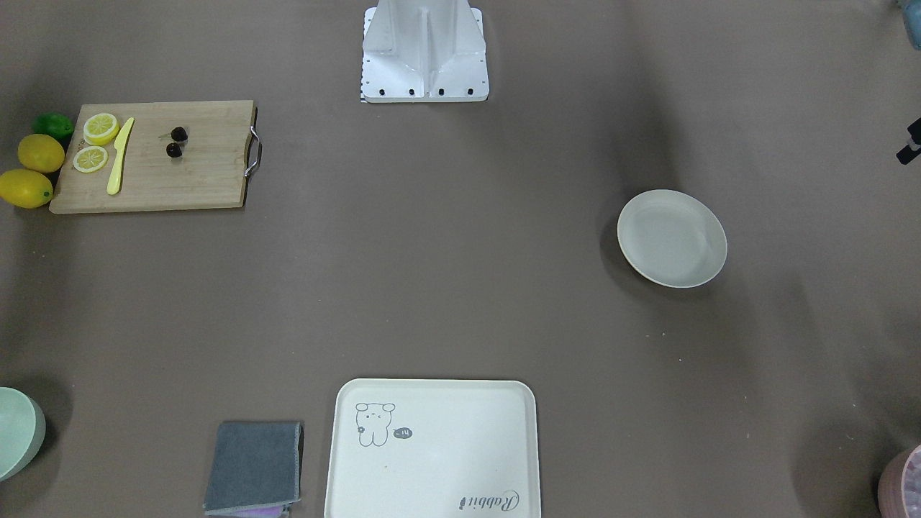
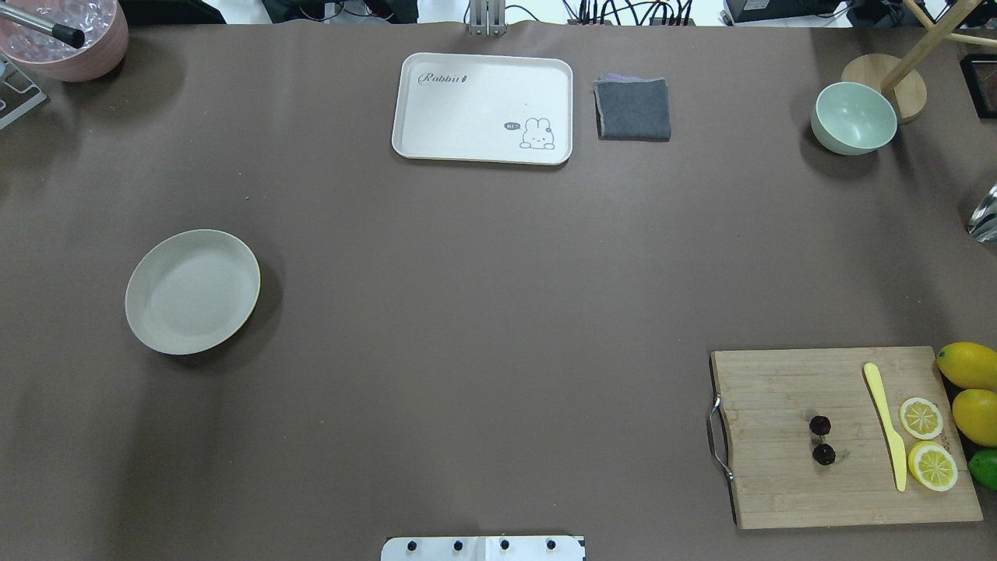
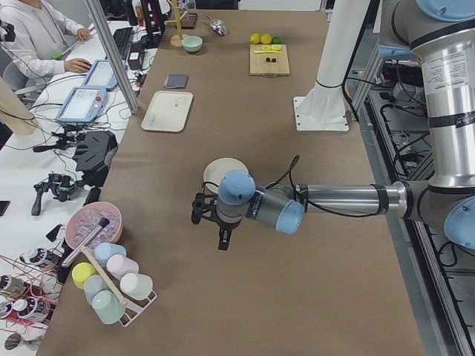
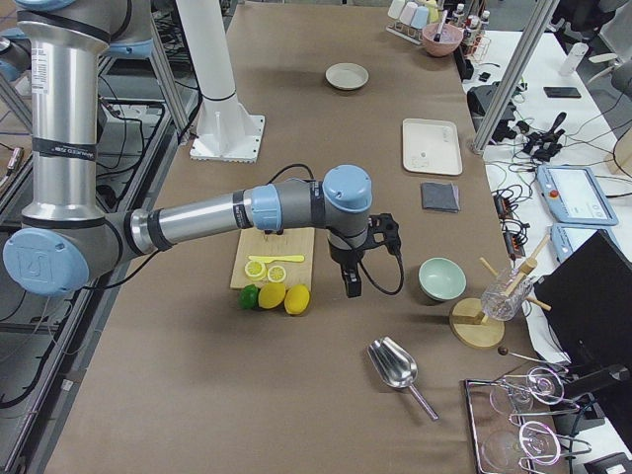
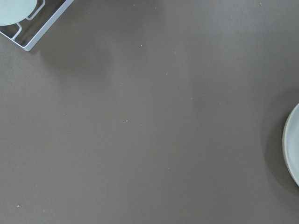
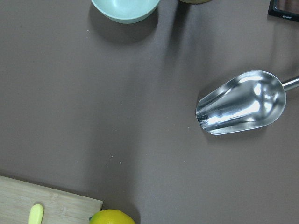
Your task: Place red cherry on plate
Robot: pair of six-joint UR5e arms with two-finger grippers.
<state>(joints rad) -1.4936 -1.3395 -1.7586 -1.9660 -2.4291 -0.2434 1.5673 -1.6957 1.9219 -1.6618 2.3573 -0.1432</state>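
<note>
Table stock, robot's side outward.
- Bamboo cutting board (image 2: 779, 483), metal handle, on the robot's right. It carries the red cherry (image 2: 823, 454), a stem-joined pair lying mid-board, a yellow plastic knife (image 2: 884, 421) and two lemon slices (image 2: 921, 418).
- Two whole lemons (image 2: 968, 365) and a lime (image 2: 985, 467), just beside the board's outer edge.
- Plate (image 2: 192, 291), bare, on the robot's left and well apart from the cherry.
- Rabbit-print tray (image 2: 475, 109), folded grey cloth (image 2: 632, 109) and pale green bowl (image 2: 854, 118), at the far edge.
- Left gripper (image 3: 223, 242), raised near the plate; opening cannot be told.
- Right gripper (image 4: 353, 286), raised near the lemons; opening cannot be told.
</note>
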